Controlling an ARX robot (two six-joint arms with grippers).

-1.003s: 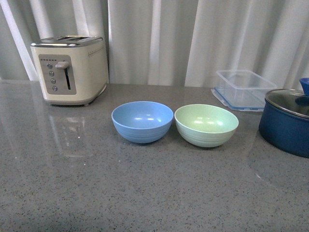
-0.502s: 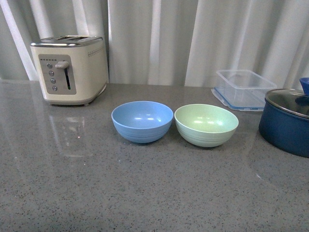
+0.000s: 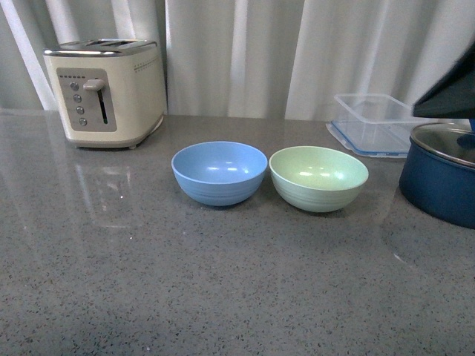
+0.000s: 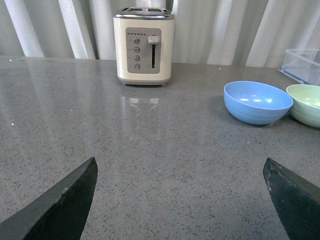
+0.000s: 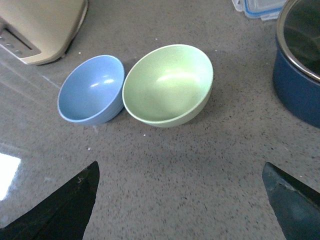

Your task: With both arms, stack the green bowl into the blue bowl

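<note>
The blue bowl (image 3: 219, 172) and the green bowl (image 3: 318, 177) stand side by side, nearly touching, mid-counter, both upright and empty. Both also show in the left wrist view, blue bowl (image 4: 257, 101) and green bowl (image 4: 306, 103), and in the right wrist view, blue bowl (image 5: 92, 90) and green bowl (image 5: 168, 85). My left gripper (image 4: 180, 170) is open and empty over bare counter, well short of the bowls. My right gripper (image 5: 180, 172) is open and empty, above the counter in front of the green bowl. A black part of the right arm (image 3: 450, 93) shows at the right edge of the front view.
A cream toaster (image 3: 106, 90) stands at the back left. A clear plastic container (image 3: 375, 120) sits at the back right. A dark navy pot with a glass lid (image 3: 441, 176) stands close right of the green bowl. White curtains hang behind the grey counter (image 3: 223, 282).
The front view has shifted, so things sit slightly higher in frame. A black part of the right arm has come into view at the upper right. The bowls have not moved.
</note>
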